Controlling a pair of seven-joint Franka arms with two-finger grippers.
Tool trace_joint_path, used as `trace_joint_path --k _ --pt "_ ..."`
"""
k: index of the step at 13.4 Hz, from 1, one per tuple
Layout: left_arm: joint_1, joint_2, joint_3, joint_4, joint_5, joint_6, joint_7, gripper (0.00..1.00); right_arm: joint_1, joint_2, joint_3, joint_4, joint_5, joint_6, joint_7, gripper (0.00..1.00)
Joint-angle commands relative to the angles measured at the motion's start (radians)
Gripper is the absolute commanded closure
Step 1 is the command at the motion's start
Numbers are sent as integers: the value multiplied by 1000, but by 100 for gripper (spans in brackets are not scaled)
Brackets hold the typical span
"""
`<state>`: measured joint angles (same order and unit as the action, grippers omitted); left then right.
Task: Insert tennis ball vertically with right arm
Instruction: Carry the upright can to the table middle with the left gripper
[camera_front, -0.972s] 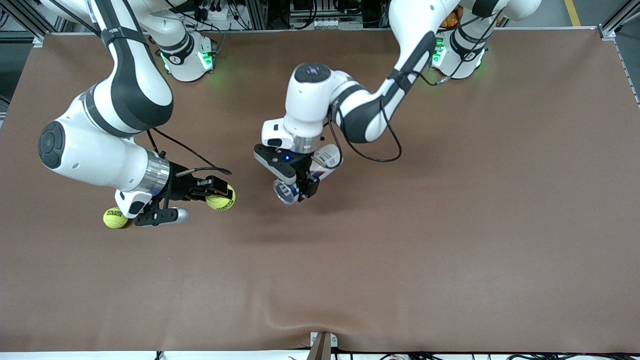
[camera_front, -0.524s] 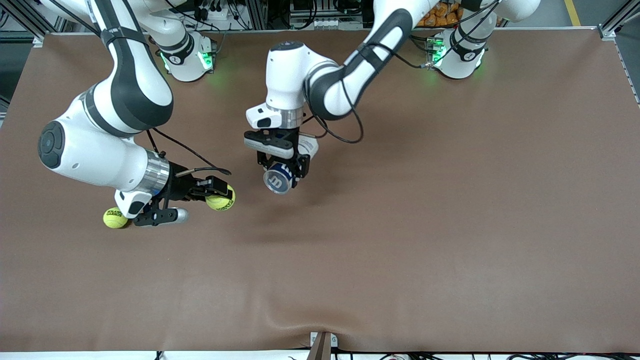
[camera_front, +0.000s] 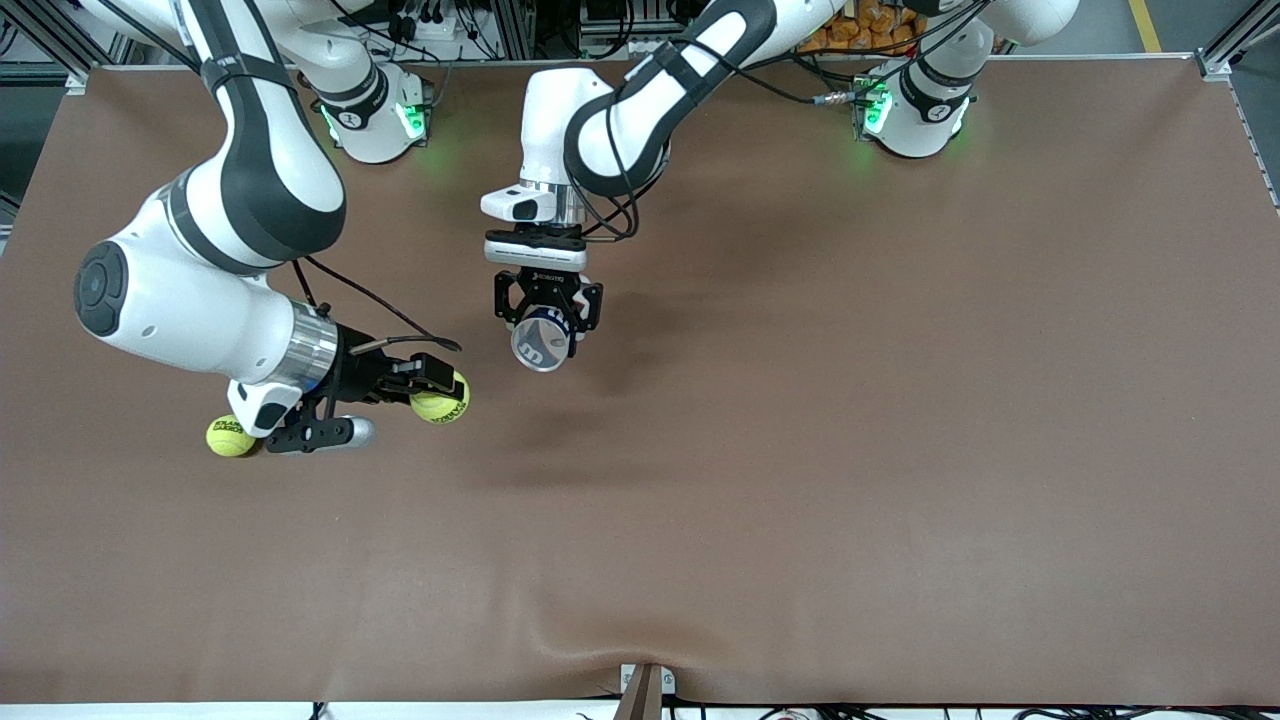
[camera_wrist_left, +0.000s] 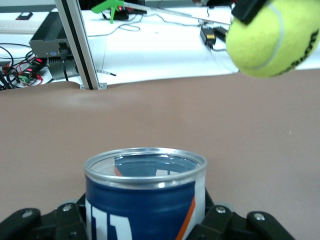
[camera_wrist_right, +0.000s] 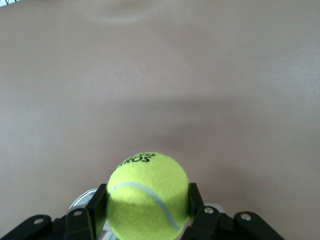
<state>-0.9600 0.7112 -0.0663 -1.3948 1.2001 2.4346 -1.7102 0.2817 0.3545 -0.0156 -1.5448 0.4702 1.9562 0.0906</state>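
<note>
A: How many balls does the front view show?

B: Two. One tennis ball (camera_front: 441, 403) sits clamped between the fingers of the right gripper (camera_front: 432, 392), up over the table (camera_front: 900, 450). A second ball (camera_front: 230, 436) lies on the table, well back from those fingertips, beside the right wrist and toward the right arm's end.

A: And cans?

B: One — a blue and white can (camera_front: 541, 343), grasped by the left gripper (camera_front: 545, 322), whose fingers press on its sides. It hangs over the middle of the table.

A: What does the left wrist view add?

B: The can's open mouth (camera_wrist_left: 145, 162), a bare metal rim just ahead of the finger mounts, with the inside visible. The held ball (camera_wrist_left: 273, 36) shows farther off, above and past the rim, apart from it. The front view shows only a round end of the can and does not settle which end that is.

A: And the right wrist view?

B: The ball (camera_wrist_right: 148, 195) filling the gap between the two black fingers (camera_wrist_right: 98, 207), dark lettering on its upper face, a pale seam curving across it. Under it a bit of grey metal peeks out — what it is cannot be told. Part of the can appears there, at the lower left behind a finger.
</note>
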Motion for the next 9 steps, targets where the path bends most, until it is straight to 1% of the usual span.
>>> trace_joint_path --k 1,4,6,9 --pt "-6 -3 8 3 88 -11 -81 25 5 -9 -6 -5 13 7 -2 100" --pt "-17 16 10 7 202 -26 -104 24 7 -11 -6 -5 13 7 -2 100" --pt "-43 51 13 17 245 -87 -111 25 7 -11 -4 -5 13 7 1 100" --pt "-81 60 14 19 317 -120 -234 25 7 -11 -6 -5 13 7 0 100"
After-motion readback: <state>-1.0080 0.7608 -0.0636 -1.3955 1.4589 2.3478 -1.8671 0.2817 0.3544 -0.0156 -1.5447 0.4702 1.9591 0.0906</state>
